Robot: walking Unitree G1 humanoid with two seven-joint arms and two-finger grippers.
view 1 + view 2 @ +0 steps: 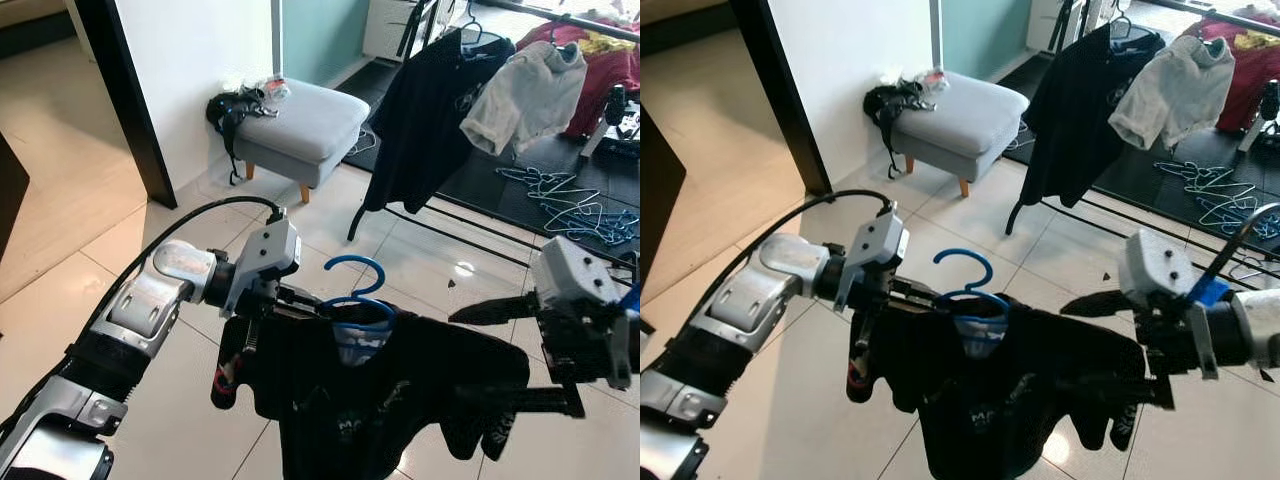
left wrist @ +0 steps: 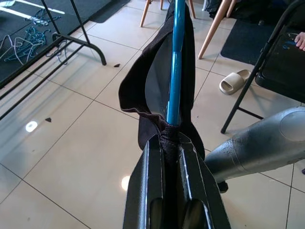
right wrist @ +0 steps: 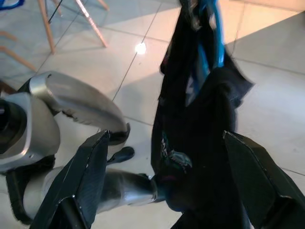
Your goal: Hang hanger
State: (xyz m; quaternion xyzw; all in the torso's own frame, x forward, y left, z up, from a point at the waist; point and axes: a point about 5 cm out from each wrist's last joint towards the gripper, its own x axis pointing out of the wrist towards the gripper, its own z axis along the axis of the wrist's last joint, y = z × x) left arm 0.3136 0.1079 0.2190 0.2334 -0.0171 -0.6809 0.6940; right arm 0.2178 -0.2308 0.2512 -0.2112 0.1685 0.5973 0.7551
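Note:
A blue hanger [image 1: 356,276] carries a black T-shirt [image 1: 372,400], held in the air in front of me with its hook pointing up. My left gripper [image 1: 300,300] is shut on the hanger's left shoulder near the hook, cloth and all. The left wrist view shows its fingers [image 2: 153,162] pinching the shirt fabric around the blue hanger [image 2: 176,62]. My right gripper [image 1: 492,355] stands open at the shirt's right side, one finger above the cloth and one below. In the right wrist view the black T-shirt [image 3: 200,109] hangs between the widely spread fingers [image 3: 90,171].
A clothes rack [image 1: 560,15] at the back right holds a black shirt [image 1: 430,110], a pale sweater [image 1: 525,90] and a red garment [image 1: 605,60]. Loose hangers [image 1: 572,208] lie on the dark mat below. A grey footstool [image 1: 300,125] stands by the white wall [image 1: 190,70].

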